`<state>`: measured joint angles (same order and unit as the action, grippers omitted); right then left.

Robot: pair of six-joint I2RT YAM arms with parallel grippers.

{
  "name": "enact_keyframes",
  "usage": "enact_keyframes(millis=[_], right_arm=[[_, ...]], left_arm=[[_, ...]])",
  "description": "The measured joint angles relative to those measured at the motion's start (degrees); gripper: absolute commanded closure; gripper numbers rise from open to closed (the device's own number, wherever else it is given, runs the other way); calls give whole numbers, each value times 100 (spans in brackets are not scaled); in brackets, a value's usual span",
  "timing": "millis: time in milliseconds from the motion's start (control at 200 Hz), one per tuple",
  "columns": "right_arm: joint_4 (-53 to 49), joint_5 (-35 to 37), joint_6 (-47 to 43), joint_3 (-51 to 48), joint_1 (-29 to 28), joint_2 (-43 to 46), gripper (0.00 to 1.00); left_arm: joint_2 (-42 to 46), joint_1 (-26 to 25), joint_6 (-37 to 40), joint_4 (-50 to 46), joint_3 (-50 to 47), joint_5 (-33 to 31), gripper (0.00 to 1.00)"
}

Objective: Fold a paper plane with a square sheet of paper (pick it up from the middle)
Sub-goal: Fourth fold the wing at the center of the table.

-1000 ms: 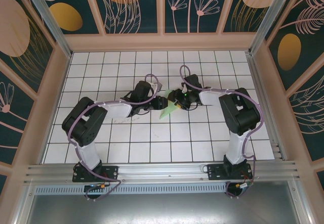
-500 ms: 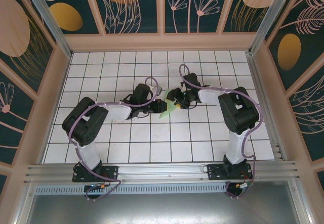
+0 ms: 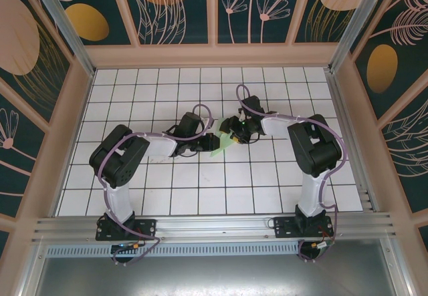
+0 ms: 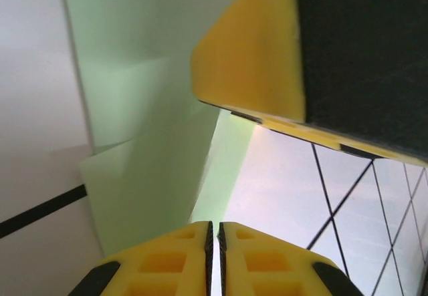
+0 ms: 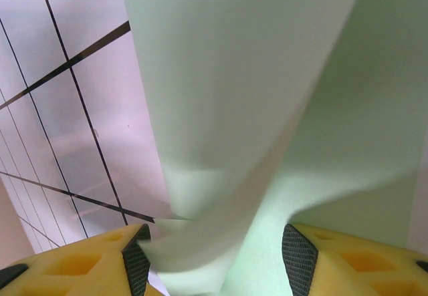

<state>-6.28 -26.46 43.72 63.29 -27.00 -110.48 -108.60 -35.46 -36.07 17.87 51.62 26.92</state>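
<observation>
The partly folded square sheet of paper [image 3: 218, 149] sits at the middle of the desk [image 3: 200, 196]. My left end effector [image 4: 214, 232] is pressed together at its edge. The right end effector [image 5: 214, 256] is spread, straddling a loose bulge. If the right one closes there, I risk a stray crease. Pulling apart could tear the paper.

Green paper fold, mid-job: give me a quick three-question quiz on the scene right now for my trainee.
1. True or false: the left gripper has its jaws wide apart.
2. What lies between the right gripper's fingers? A) nothing B) the green paper C) a pen
3. Fill in: in the top view both grippers meet over the table's ___.
Key: 1 false; 2 B; 3 middle.
</observation>
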Motion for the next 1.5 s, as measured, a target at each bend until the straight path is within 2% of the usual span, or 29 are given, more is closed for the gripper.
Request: enact_keyframes(millis=[295, 646, 1036, 1301, 1501], right_arm=[[-4, 0, -44, 0, 0, 0, 40], [42, -22, -190, -7, -28, 33, 33], [59, 114, -317, -70, -37, 44, 48], [-273, 291, -315, 140, -83, -61, 50], [-649, 444, -315, 411, -140, -184, 49]], left_arm=[[0, 0, 0, -63, 4, -205, 86], [0, 0, -2, -146, 4, -258, 86], [0, 0, -2, -168, 4, -341, 86], [20, 0, -7, -164, 4, -317, 82], [345, 0, -26, -151, 4, -299, 79]])
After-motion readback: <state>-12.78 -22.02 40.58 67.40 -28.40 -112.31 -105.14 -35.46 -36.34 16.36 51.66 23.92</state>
